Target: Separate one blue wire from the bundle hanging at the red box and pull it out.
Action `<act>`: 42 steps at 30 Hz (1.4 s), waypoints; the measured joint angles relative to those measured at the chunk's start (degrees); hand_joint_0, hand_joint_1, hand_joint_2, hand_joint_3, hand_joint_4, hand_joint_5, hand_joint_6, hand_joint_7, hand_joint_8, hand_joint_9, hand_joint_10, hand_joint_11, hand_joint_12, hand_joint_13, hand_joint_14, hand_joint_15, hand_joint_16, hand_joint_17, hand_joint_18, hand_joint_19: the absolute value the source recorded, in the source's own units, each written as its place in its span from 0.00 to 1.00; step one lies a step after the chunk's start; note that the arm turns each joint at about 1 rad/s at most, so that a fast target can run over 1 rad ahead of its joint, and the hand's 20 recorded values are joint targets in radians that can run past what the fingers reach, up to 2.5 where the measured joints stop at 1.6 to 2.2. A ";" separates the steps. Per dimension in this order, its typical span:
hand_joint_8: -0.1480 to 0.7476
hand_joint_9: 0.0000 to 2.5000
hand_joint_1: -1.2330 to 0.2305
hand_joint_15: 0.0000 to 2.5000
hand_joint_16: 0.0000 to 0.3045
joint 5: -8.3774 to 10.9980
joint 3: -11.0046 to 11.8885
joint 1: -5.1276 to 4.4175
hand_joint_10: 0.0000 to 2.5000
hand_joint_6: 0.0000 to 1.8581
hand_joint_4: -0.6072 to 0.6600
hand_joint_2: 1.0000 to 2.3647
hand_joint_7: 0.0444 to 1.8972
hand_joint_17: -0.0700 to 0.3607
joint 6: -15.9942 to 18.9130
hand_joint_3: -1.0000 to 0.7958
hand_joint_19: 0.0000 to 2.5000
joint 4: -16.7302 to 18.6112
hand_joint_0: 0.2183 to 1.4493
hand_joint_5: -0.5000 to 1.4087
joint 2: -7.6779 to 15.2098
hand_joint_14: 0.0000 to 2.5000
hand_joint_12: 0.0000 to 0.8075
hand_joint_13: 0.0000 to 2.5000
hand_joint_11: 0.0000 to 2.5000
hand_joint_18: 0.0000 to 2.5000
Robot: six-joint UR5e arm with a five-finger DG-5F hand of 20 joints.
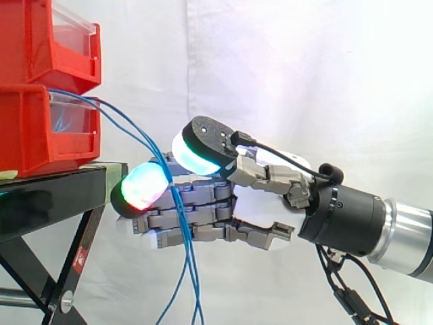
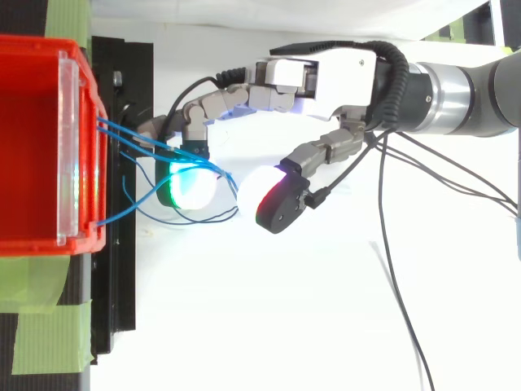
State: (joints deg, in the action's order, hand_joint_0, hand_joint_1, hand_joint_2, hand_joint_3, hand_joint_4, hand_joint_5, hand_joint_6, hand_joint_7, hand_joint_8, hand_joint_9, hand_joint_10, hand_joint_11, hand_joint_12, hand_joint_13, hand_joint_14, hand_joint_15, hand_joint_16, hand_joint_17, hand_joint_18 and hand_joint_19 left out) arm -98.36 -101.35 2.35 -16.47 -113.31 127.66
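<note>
The hand (image 1: 257,210) is not closed on anything: its fingers (image 1: 143,186) reach nearly straight into the blue wires (image 1: 139,133), which hang from the lower red box (image 1: 27,135) down past the black stand (image 1: 54,196), and the thumb (image 1: 203,145) stands apart above them. Main risk, in my view: several wires lie across the fingers together, so closing now may catch 2 or more instead of 1, i.e. no separation. Also a pull w/ a weak pinch may let the thin wire slip off the round pads, or drag the box fwd.
</note>
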 measured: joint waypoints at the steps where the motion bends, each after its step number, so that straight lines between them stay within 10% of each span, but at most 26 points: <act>1: 0.48 0.13 0.45 0.12 0.18 0.00 0.00 0.02 0.00 0.27 0.71 0.01 0.59 0.44 -0.11 0.33 0.19 -0.05 0.29 0.17 0.01 0.00 0.49 0.15 0.07 0.11; 42: 0.48 0.14 0.40 0.12 0.17 -0.25 0.00 1.55 0.00 0.31 0.69 0.01 0.65 0.44 -2.14 0.35 0.19 -1.27 0.32 0.17 0.04 0.00 0.49 0.17 0.08 0.13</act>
State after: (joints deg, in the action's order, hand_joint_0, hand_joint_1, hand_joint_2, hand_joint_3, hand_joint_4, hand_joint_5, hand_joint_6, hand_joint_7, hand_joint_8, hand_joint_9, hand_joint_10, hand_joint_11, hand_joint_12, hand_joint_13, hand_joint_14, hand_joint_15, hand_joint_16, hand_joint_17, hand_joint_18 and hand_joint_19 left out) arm -98.61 -101.35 3.90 -18.61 -114.57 127.70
